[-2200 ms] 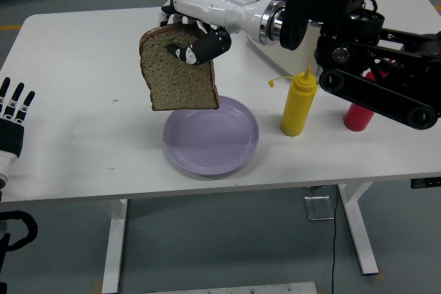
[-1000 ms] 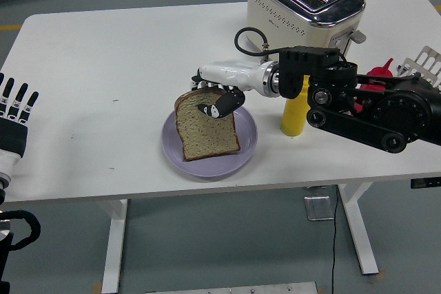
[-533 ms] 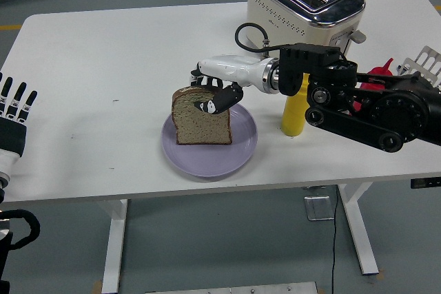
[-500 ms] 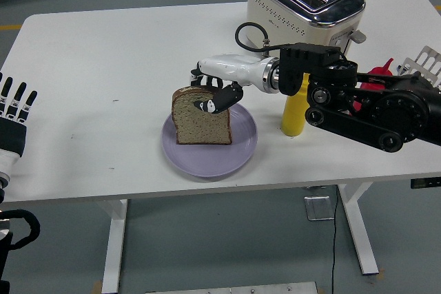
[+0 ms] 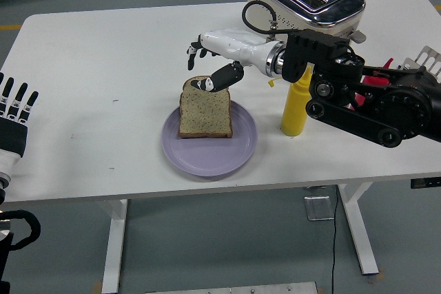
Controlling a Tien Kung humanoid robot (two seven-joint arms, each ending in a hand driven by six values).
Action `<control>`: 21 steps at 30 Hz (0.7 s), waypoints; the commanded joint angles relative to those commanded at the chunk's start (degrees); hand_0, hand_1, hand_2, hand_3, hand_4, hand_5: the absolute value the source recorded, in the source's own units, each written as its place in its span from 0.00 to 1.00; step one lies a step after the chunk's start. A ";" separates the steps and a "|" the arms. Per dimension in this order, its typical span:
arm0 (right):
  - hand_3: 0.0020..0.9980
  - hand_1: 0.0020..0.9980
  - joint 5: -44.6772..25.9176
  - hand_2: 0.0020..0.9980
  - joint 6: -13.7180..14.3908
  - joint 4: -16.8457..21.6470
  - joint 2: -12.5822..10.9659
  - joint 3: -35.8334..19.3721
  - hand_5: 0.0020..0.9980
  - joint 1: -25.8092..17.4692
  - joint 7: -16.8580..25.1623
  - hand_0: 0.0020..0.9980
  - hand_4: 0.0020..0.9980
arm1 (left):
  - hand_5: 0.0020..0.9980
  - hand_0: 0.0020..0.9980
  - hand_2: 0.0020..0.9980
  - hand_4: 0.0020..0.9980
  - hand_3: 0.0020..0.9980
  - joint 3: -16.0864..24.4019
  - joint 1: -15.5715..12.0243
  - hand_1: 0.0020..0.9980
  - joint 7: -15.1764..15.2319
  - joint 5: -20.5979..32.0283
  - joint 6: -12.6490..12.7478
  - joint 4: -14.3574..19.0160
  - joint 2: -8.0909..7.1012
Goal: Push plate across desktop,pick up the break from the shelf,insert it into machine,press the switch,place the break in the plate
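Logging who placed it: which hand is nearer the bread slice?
Right. The right hand hovers open just above the bread slice's far edge; the left hand rests at the table's left edge.

My right arm [image 5: 372,101] is built of black links with round joint covers and small screws, and a silver ring joins it to a white glossy forearm shell. A black cable loops above the wrist. The right hand [image 5: 207,67] has black fingers (white knuckles). My left hand [image 5: 14,118] shows black-and-white segmented fingers.
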State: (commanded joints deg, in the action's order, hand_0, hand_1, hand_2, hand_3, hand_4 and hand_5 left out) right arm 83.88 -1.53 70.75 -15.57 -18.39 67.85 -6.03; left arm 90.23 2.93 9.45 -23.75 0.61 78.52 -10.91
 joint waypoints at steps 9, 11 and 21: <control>0.86 0.75 0.51 0.82 0.62 1.27 -0.45 -2.70 0.38 -0.49 -0.04 0.67 0.70 | 1.00 0.82 0.94 0.63 0.80 -0.14 -0.01 0.86 0.00 -0.02 0.00 -0.03 0.02; 0.85 0.75 0.48 0.82 0.64 1.74 -0.56 -3.09 0.38 -0.61 -0.12 0.67 0.70 | 1.00 0.82 0.94 0.63 0.80 -0.14 0.00 0.86 0.00 -0.03 0.00 -0.02 0.02; 0.85 0.74 1.06 0.81 2.72 9.76 -2.82 -12.11 0.38 -1.49 0.45 0.66 0.69 | 1.00 0.82 0.94 0.63 0.80 0.01 -0.03 0.86 0.01 -0.16 0.07 0.00 0.00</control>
State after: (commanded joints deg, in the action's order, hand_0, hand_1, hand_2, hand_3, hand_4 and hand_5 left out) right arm 84.94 1.19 80.51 -18.39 -30.50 66.36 -5.58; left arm 90.24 2.90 9.46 -23.90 0.68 78.51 -10.91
